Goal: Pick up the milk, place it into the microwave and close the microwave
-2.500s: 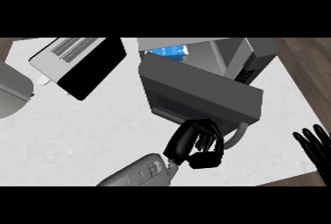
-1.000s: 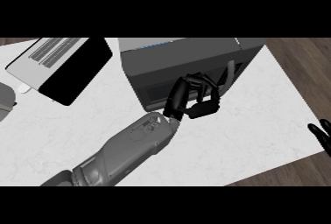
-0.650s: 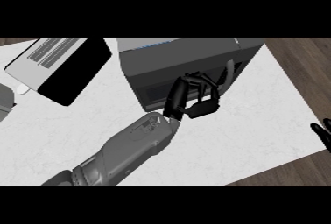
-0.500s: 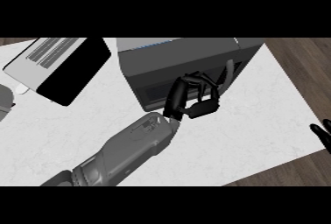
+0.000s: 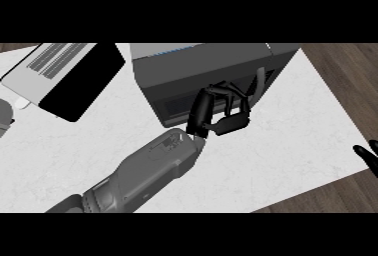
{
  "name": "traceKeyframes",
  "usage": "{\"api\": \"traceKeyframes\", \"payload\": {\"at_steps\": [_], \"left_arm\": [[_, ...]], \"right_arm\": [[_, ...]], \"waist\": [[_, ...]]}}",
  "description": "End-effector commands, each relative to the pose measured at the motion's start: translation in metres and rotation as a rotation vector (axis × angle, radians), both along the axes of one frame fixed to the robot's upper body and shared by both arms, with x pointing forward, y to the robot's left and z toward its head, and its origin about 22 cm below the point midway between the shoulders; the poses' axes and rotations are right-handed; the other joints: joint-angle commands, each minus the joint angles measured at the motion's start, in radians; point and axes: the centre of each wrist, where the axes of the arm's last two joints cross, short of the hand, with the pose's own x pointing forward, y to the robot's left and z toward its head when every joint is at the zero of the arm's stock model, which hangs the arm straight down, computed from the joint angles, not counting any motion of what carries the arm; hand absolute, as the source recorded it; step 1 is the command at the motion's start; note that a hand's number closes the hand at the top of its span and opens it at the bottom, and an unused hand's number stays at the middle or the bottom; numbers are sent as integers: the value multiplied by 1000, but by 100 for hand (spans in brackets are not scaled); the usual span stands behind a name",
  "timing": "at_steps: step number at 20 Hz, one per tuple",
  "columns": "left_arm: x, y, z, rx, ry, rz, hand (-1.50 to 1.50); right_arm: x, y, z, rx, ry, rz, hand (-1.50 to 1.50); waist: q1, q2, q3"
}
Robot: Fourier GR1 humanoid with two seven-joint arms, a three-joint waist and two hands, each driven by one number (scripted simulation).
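Note:
The dark grey microwave [image 5: 210, 67] stands at the back of the white counter [image 5: 288, 145] with its door shut. Only a thin blue sliver of the milk shows along the door's top edge; the closed door hides the rest. My left hand [image 5: 218, 114] rests against the door's front, just left of the vertical handle [image 5: 259, 82], fingers relaxed and holding nothing. Its grey forearm [image 5: 144, 172] comes in from the lower left. My right hand [image 5: 367, 157] shows only as fingers pointing up at the right edge, off the counter's corner, resting.
A flat black and white appliance [image 5: 70, 75] lies tilted at the back left. A grey rounded object [image 5: 4, 117] peeks in at the left edge. Dark wooden floor [image 5: 343, 80] lies beyond the counter's right edge.
The microwave door, open 2.5 s ago with a blue carton showing inside, is now shut. My left hand followed it to the door front and has hardly moved over the last second.

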Motion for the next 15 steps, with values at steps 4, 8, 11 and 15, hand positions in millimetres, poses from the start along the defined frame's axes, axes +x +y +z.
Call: {"api": "traceKeyframes", "payload": {"at_steps": [4, 8, 11, 15], "left_arm": [[23, 12, 4, -9, 5, 122, 150], [22, 12, 1, -9, 0, 126, 150], [24, 13, 1, -10, -5, 144, 150], [24, 13, 0, -6, -18, 133, 150]], "right_arm": [[2, 1, 9, -11, -19, 38, -150], [0, 3, 9, -6, -6, 59, -150], [0, 2, 11, -9, -4, 54, -150], [0, 4, 12, 4, -10, 59, -150]], "waist": [[-11, 20, -3], [-19, 23, -2], [-19, 22, -1], [-15, 26, -1]]}}
